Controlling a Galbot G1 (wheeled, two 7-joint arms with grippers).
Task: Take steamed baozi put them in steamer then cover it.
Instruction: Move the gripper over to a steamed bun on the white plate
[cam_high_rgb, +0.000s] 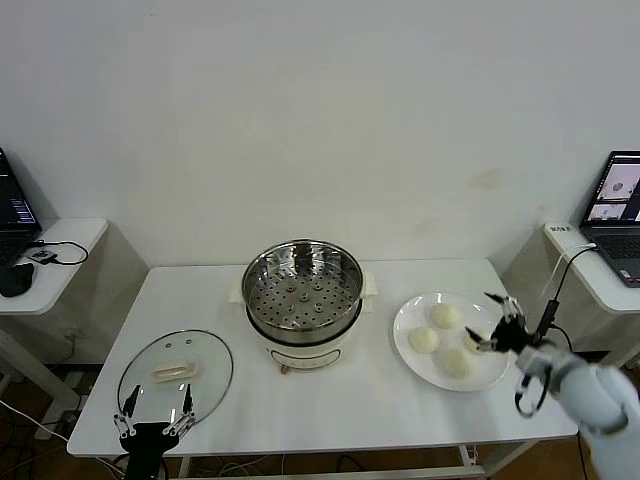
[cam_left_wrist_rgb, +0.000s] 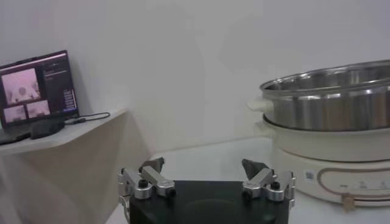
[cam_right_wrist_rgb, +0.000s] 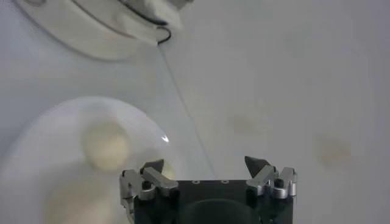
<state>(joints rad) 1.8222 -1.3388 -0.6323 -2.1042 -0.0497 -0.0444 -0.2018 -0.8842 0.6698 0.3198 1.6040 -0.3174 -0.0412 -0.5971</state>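
Four baozi sit on a white plate at the table's right side, by the head view count: one toward the back, one to the left, one at the front, and a fourth mostly hidden behind the right gripper. Right wrist view shows only two buns clearly, plus a sliver of a third behind the gripper's body; the rest of the plate is cut off.

One steamer, steel, perforated floor bare, on a white cooker base, mid-table. One cover, clear glass with a pale handle, lies flat on the table near the front left edge, well apart from the steamer.

Writing: a small label and a control panel show on the cooker base in the left wrist view; neither can be read. Two laptops, one on each side shelf; screen content not legible.

Right gripper: fingers spread, nothing between them, over the right edge of the plate, in the head view in front of the hidden bun. Contact with it cannot be told.

Left gripper: fingers spread, holding nothing, raised over the table's front left edge, in the head view at the near rim of the cover. Its arm is cut off by the frame bottom.
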